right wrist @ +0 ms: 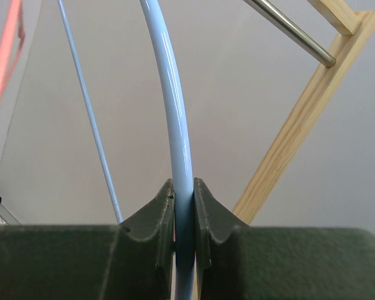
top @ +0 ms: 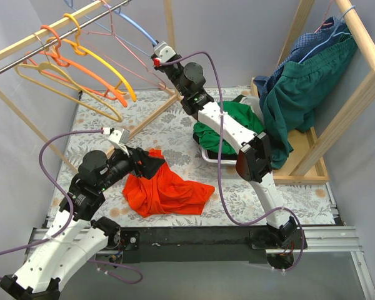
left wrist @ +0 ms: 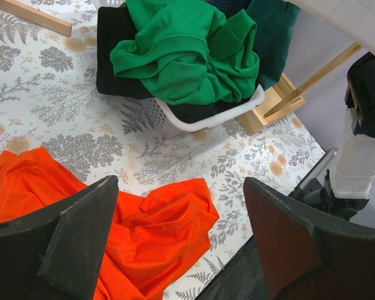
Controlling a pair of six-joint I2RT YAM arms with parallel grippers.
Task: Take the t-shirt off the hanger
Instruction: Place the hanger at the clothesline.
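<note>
Right gripper (right wrist: 184,187) was clamped on the hanger (right wrist: 178,125); left gripper (left wrist: 180,187) gaped empty over the t-shirt (left wrist: 162,231), loose on the tabletop (left wrist: 69,106). You would do well hooking the hanger squarely before releasing.

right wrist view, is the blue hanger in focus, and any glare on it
Right wrist: the blue hanger, clamped in the right gripper, is sharp, with a pale glare streak along its tube. Top external: even light, no hard shadows on the orange t-shirt.
</note>
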